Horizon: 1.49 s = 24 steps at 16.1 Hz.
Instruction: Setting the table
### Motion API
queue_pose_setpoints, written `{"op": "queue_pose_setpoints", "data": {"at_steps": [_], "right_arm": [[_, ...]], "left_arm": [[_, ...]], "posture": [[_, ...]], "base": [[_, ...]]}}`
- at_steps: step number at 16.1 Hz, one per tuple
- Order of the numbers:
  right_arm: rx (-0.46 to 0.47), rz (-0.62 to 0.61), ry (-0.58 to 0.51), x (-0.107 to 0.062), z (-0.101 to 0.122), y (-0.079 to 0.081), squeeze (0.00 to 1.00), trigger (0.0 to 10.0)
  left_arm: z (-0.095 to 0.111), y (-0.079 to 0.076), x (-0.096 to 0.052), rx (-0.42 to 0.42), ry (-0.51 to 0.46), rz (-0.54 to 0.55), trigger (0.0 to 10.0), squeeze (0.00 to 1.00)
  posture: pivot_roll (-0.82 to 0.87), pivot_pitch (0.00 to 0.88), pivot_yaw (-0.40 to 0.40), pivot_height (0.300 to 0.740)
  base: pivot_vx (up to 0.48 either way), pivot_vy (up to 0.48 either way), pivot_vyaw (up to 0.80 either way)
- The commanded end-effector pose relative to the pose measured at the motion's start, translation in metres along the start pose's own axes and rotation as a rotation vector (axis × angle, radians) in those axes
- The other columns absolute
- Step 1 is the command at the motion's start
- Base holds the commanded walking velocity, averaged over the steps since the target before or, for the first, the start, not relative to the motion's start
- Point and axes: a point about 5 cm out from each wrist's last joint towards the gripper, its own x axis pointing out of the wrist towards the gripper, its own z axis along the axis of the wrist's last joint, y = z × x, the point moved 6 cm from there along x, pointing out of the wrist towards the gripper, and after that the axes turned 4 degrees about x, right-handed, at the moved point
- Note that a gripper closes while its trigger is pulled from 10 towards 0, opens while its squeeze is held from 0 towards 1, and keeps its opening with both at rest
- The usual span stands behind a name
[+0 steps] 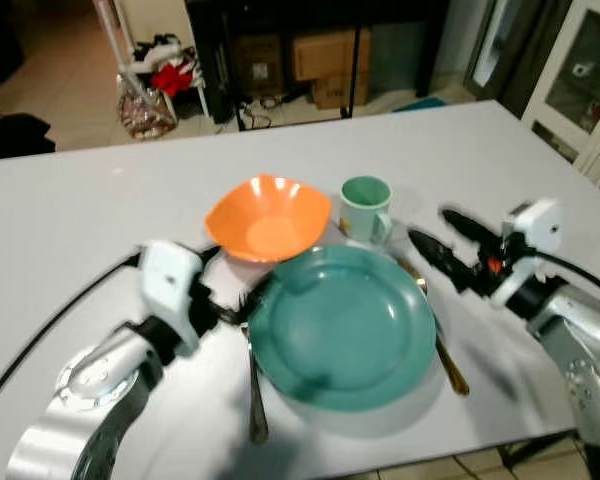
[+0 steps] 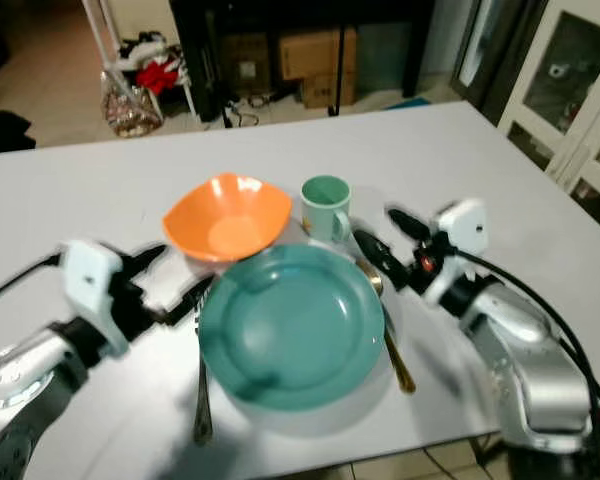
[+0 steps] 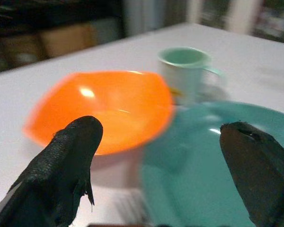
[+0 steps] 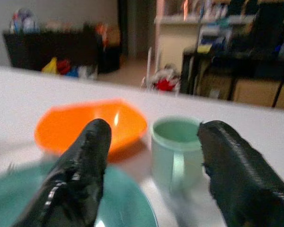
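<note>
We see a broad white tabletop (image 1: 70,210) carrying the whole setting, with our two silver arms reaching in over its near edge. The biggest piece on it is a round teal plate (image 1: 342,325), lying flat between the two sets of jaws. The left gripper (image 1: 242,303) sits just off the plate's rim, its jaws spread wide with nothing between them; through the left wrist view the plate's rim lies just ahead of the open gap, closer to one finger. The right gripper (image 1: 438,240) hovers on the plate's other side, its jaws also wide apart and empty. Next in size is an orange bowl (image 1: 269,217), upright, its rim touching or just overlapping the plate's far edge; it lies ahead of the left jaws and across the plate from the right ones. Beside the bowl stands a pale green mug (image 1: 365,209), upright with its handle turned away from the bowl; in the right wrist view it sits straight ahead in the gap between the right jaws, close to them. A gold-coloured spoon (image 1: 443,353) lies on the tabletop along the plate's edge, under and just behind the right jaws. A dark metal fork (image 1: 255,385) lies along the opposite edge of the plate, beginning right below the left jaws and running back toward the tabletop's near edge.
</note>
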Motion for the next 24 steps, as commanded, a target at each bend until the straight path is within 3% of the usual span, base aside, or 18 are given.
{"op": "queue_pose_setpoints", "data": {"at_steps": [1,3,6,10,13,14,15,16,17,24], "right_arm": [[0.001,0.007,-0.026,0.005,0.003,0.017,1.00,10.0],[0.058,-0.052,-0.075,0.015,0.005,0.040,1.00,10.0],[0.084,-0.065,-0.079,0.016,0.004,0.051,1.00,10.0],[0.058,-0.144,-0.060,0.016,0.005,0.043,1.00,10.0],[0.043,-0.216,-0.004,0.019,-0.002,0.029,1.00,10.0],[0.040,-0.238,0.005,0.020,-0.003,0.026,1.00,10.0],[0.040,-0.242,0.006,0.020,-0.003,0.025,1.00,10.0],[0.044,-0.241,0.010,0.021,-0.004,0.026,1.00,10.0],[0.055,-0.236,0.019,0.024,-0.006,0.029,1.00,10.0],[0.086,-0.215,0.047,0.028,-0.014,0.039,1.00,10.0]], "left_arm": [[0.004,0.016,-0.007,0.033,-0.019,0.109,10.0,1.00],[0.005,0.026,-0.012,0.017,-0.045,0.241,10.0,1.00],[0.003,0.021,-0.011,0.037,-0.046,0.280,10.0,1.00],[-0.002,0.033,-0.015,0.104,0.006,0.398,10.0,1.00],[0.005,0.038,-0.013,0.168,-0.025,0.421,10.0,1.00],[0.005,0.037,-0.012,0.173,-0.026,0.418,10.0,0.73],[0.005,0.037,-0.012,0.174,-0.028,0.418,10.0,0.64],[0.006,0.036,-0.012,0.175,-0.028,0.418,10.0,0.28],[0.005,0.034,-0.011,0.161,-0.024,0.413,10.0,0.00],[0.003,0.036,-0.016,0.159,-0.020,0.450,10.0,0.00]], "posture": [[-0.12,0.000,0.120,0.740],[-0.11,0.000,0.109,0.740],[-0.10,0.000,0.097,0.740],[-0.08,0.000,0.075,0.740],[-0.09,0.000,0.075,0.740],[-0.09,0.000,0.075,0.740],[-0.09,0.000,0.072,0.740],[-0.09,0.000,0.069,0.740],[-0.08,0.000,0.065,0.740],[-0.07,0.000,0.045,0.740]], "base": [[0.000,0.000,0.80],[0.000,0.000,0.80],[0.000,0.000,0.80],[0.000,0.000,0.80],[0.000,0.000,0.80],[0.000,0.000,0.80],[0.000,0.000,0.80],[0.000,0.000,0.80],[0.000,0.000,0.80],[0.000,0.344,0.80]]}}
